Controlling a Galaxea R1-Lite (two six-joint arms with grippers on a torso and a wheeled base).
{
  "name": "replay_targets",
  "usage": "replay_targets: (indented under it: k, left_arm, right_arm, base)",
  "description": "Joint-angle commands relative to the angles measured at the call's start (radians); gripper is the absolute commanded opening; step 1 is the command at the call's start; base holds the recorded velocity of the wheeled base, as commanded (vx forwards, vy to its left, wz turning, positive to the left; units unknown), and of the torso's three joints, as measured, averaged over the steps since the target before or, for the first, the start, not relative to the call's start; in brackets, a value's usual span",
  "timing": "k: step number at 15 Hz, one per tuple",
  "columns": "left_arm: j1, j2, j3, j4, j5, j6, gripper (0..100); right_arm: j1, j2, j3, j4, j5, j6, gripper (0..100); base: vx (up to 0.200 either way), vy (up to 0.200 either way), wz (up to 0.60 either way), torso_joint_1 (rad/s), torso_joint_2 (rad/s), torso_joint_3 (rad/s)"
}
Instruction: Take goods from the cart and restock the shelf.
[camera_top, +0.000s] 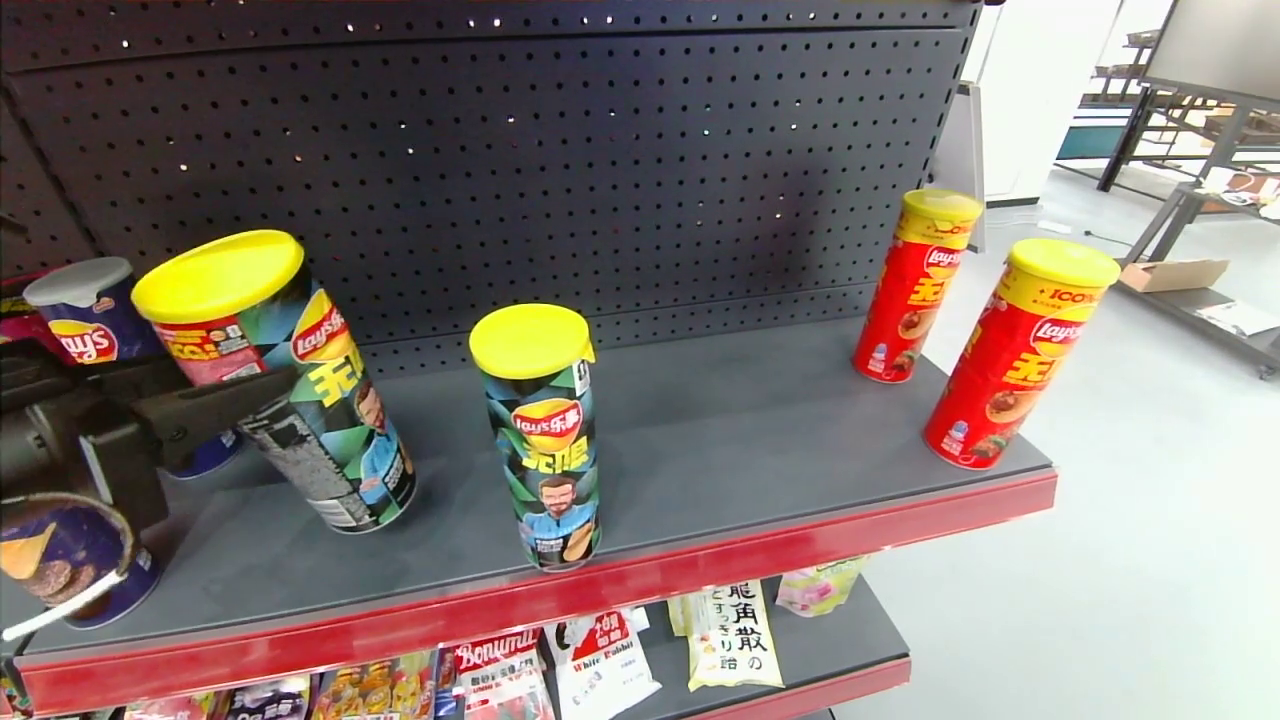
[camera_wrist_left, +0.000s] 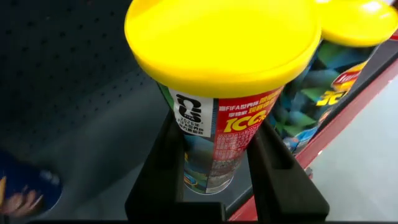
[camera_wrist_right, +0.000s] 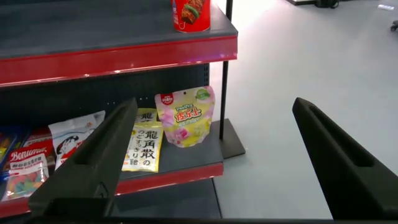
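Left gripper (camera_wrist_left: 214, 165) is shown clamped around a green chip can (camera_top: 335, 400) with a yellow lid (camera_wrist_left: 217, 37), held at the left of the upper shelf (camera_top: 760, 440), near a second green can (camera_top: 548, 450) set upright at the front edge. Right gripper (camera_wrist_right: 217, 168) is seen spread wide and empty before the lower shelf (camera_wrist_right: 205, 155), where snack bags (camera_wrist_right: 185, 115) are laid; two red cans (camera_top: 915, 285) are placed at the upper shelf's right end.
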Motion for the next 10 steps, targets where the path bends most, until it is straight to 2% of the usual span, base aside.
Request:
replay_targets:
  k: [1,4,8,10]
  left_arm:
    - [-0.031,0.090,-0.044,-0.008,-0.024,0.000,0]
    - [-0.081,0.173,-0.097,-0.023,-0.018,-0.001,0]
    - [-0.088,0.317,-0.120,-0.166,-0.018,0.002,0]
    - [-0.088,0.418,-0.199,-0.200,-0.021,0.000,0]
  right_arm:
    - [0.000,0.000,0.000,0.000,0.000,0.000,100]
    - [0.000,0.000,0.000,0.000,0.000,0.000,100]
    - [0.000,0.000,0.000,0.000,0.000,0.000,100]
    - [0.000,0.000,0.000,0.000,0.000,0.000,100]
  base:
    - [0.000,0.000,0.00,0.000,0.00,0.000]
    - [0.000,0.000,0.00,0.000,0.00,0.000]
    - [0.000,0.000,0.00,0.000,0.00,0.000]
    - [0.000,0.000,0.00,0.000,0.00,0.000]
